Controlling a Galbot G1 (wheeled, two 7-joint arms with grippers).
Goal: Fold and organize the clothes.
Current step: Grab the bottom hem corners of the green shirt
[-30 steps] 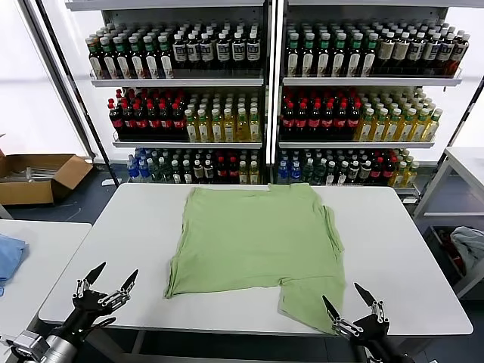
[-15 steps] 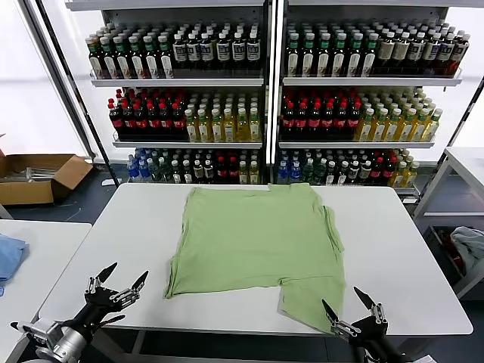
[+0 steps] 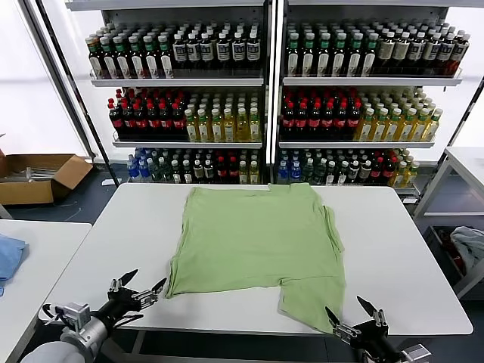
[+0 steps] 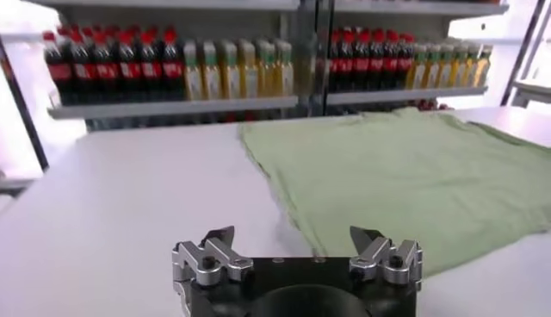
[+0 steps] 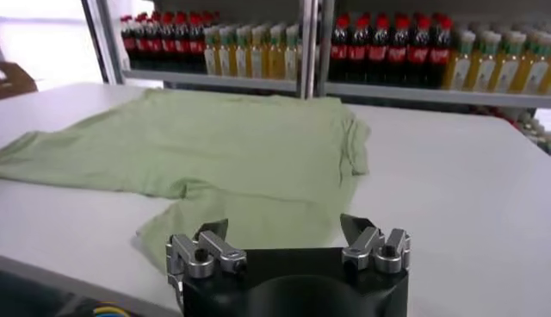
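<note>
The light green shirt [image 3: 257, 238] lies spread flat on the white table [image 3: 393, 249], plain side up; collar, buttons and print are hidden. One flap [image 3: 310, 302] reaches toward the front edge. My left gripper [image 3: 140, 287] is open and empty at the front left edge, just left of the shirt's near corner [image 3: 170, 291]. My right gripper [image 3: 350, 311] is open and empty at the front edge, by the flap. The left wrist view shows the shirt [image 4: 405, 177] beyond the open left gripper [image 4: 294, 236]. The right wrist view shows the shirt [image 5: 215, 155] beyond the open right gripper [image 5: 284, 226].
Shelves of bottles [image 3: 249, 98] stand behind the table. A second white table [image 3: 34, 257] at the left carries a blue cloth [image 3: 9, 257]. A cardboard box [image 3: 38, 175] sits on the floor at far left. A grey-blue fabric heap [image 3: 469, 246] lies at the right.
My left gripper has moved right and lower along the front edge, closer to the shirt's near corner. My right gripper has sunk slightly at the front edge. The shirt has not moved.
</note>
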